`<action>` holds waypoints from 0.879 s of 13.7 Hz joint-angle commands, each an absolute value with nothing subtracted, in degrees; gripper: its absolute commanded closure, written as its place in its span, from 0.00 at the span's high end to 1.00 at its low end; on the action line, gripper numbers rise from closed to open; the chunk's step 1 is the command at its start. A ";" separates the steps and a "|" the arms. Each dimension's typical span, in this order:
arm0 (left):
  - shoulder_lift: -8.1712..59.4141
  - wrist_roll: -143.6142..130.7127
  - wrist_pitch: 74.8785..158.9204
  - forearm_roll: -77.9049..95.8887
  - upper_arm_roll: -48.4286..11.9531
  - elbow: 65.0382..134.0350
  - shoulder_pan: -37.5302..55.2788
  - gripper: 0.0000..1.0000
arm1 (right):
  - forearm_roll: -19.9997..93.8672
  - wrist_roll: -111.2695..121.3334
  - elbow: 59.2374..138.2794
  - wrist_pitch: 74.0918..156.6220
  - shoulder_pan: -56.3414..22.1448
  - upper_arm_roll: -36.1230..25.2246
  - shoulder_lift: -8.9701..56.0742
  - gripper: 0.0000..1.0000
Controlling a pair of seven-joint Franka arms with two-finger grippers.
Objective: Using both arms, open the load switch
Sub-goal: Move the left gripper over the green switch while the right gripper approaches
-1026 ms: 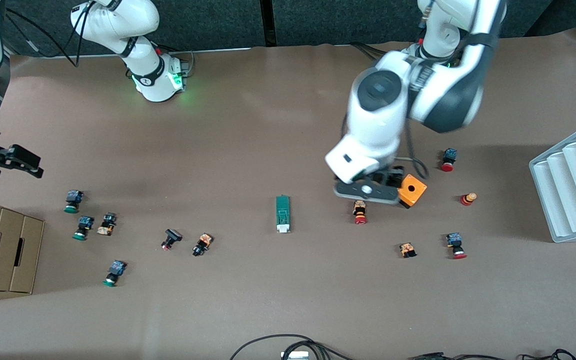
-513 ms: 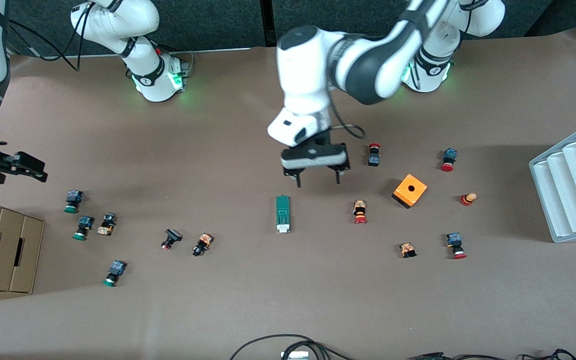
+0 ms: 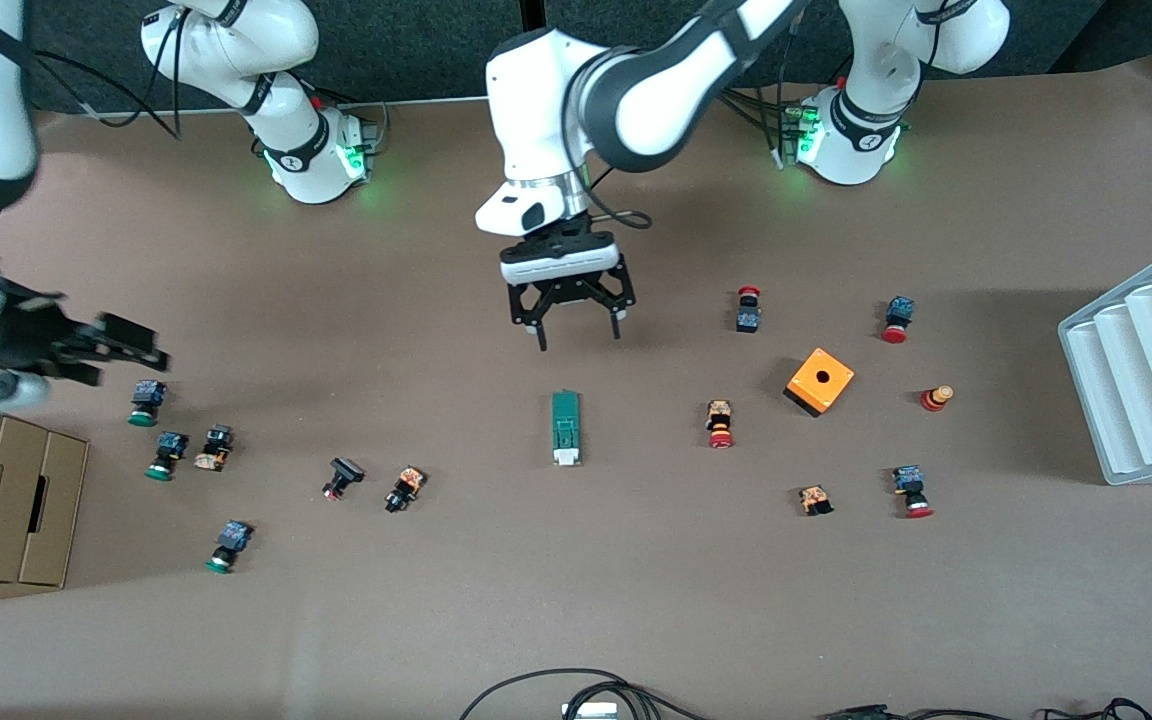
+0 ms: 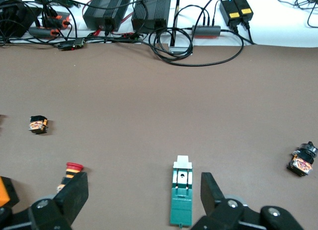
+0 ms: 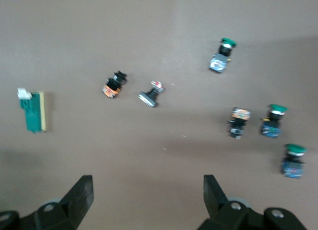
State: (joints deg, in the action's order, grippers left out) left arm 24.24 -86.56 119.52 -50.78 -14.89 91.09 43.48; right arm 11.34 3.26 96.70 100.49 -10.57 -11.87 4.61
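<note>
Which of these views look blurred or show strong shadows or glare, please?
Front view: sharp over the table, but the right gripper at the right arm's end is smeared by motion; the left gripper is crisp, throwing a soft shadow on the table. Left wrist view: the load switch is clear, the white strip along the table's edge washed out. Right wrist view: slightly soft throughout.

The load switch (image 3: 565, 428), a narrow dark-green block, lies flat mid-frame on the bench, white end toward the frame's bottom.
</note>
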 commanded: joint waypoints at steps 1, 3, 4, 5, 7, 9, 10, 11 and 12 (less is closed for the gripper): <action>28.29 -92.79 119.80 -58.94 -17.22 90.53 43.59 1.00 | 12.66 -11.02 91.86 102.65 -16.24 -11.95 10.09 0.98; 30.75 -99.72 119.71 -64.31 -17.31 90.79 45.60 1.00 | 13.61 -24.01 88.96 104.84 -21.07 -11.95 13.96 0.98; 32.07 -103.06 119.71 -67.56 -17.31 91.14 46.05 1.00 | 15.36 -31.22 86.77 105.81 -22.83 -11.95 16.24 0.98; 33.30 -107.36 119.62 -71.68 -17.31 91.58 46.66 1.00 | 16.77 -38.25 84.14 106.69 -24.50 -11.95 18.70 0.98; 35.32 -116.59 119.10 -79.50 -17.31 92.46 47.55 1.00 | 17.40 -51.53 77.29 108.01 -27.67 -11.95 24.75 0.98; 37.26 -122.93 117.17 -83.92 -17.31 92.81 48.68 1.00 | 18.62 -62.53 72.70 110.11 -29.79 -11.78 29.34 0.98; 38.40 -125.31 116.29 -85.94 -17.31 92.81 48.95 1.00 | 20.37 -66.84 72.16 111.87 -30.75 -11.78 30.57 0.98; 39.80 -127.94 115.06 -88.48 -17.31 92.90 49.13 1.00 | 21.70 -70.89 71.90 113.71 -31.20 -11.78 31.72 0.98; 41.38 -130.58 113.66 -91.55 -17.31 92.90 49.48 1.00 | 22.06 -74.84 71.29 114.95 -31.38 -11.52 33.21 0.98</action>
State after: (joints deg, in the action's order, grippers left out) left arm 39.15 -125.36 116.34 -86.87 -17.58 93.07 48.41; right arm 19.69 -68.25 75.86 113.68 -31.39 -11.21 28.99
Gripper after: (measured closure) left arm 0.000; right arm 0.018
